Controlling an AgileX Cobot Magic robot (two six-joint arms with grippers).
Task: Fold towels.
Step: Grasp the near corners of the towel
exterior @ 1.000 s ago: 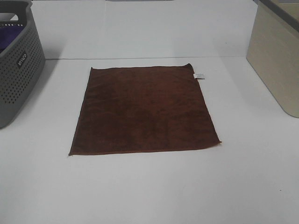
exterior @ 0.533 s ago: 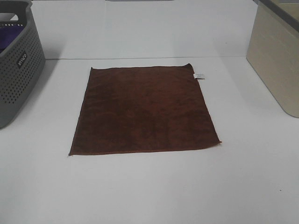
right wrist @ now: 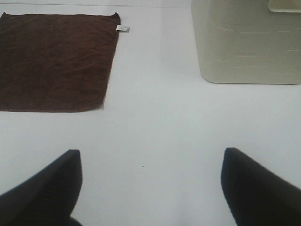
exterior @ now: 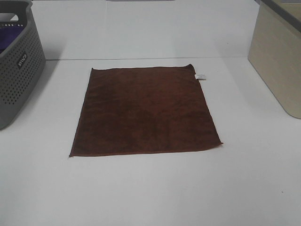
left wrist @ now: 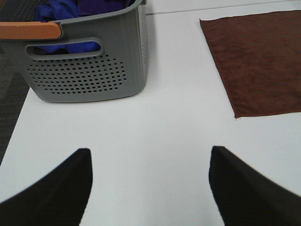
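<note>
The dark reddish-brown towel is lying flat and fully spread at the centre of the white table. Its edges are running roughly parallel to the table edges, and its stitched hem is showing along the near edge. A small white tag is projecting from the far right corner and is resting on the table surface.

No gripper is touching the towel. The left gripper is hovering over bare table, near and to the left of the towel's near left corner. Its dark fingers are standing wide apart with nothing between them. The right gripper is hovering over bare table, near and to the right of the towel's near right corner. Its fingers are likewise spread wide and are gripping nothing.

A grey perforated basket is standing at the far left, well apart from the towel, and is holding purple-blue fabric. An orange handle is lying across its rim. A beige bin is standing at the far right, also apart from the towel.
</note>
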